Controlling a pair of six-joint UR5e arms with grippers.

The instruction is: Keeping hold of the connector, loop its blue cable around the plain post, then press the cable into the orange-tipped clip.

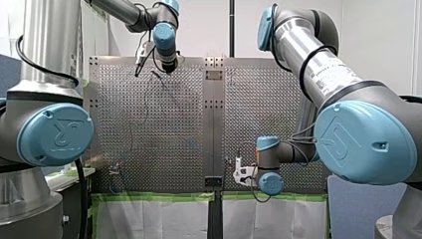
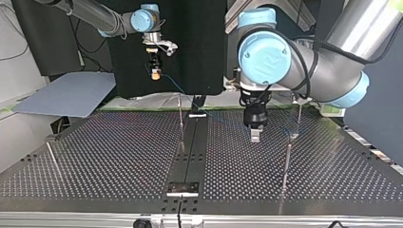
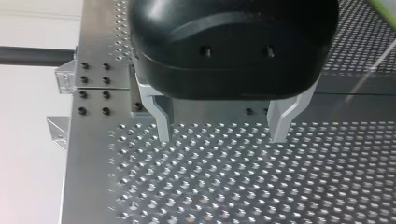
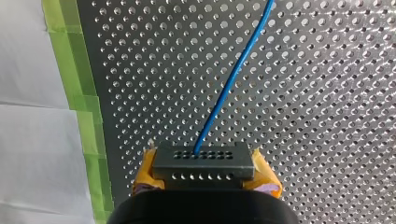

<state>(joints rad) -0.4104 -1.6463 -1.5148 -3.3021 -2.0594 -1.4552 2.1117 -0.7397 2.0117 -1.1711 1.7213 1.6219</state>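
— Where is the connector found?
— In the right wrist view the connector (image 4: 204, 161) is clamped between the yellow pads (image 4: 145, 170) of my right gripper (image 4: 205, 175). The cable (image 4: 229, 88) is led out of its face and away over the table (image 4: 327, 116), ahead of the gripper.
— And in the top view?
— There my right gripper is held high at the upper left of centre, above the table's far edge. The cable is seen slanting down to the right from it.
— How is my left gripper (image 3: 222, 137) set?
— Its metal fingers (image 3: 161, 119) are spread wide, with nothing gripped, high above the table. In the top view it is placed right of centre.
— Is a post seen?
— A thin post (image 2: 181, 118) is seen at mid-frame in the top view; whether the cable touches it cannot be told.
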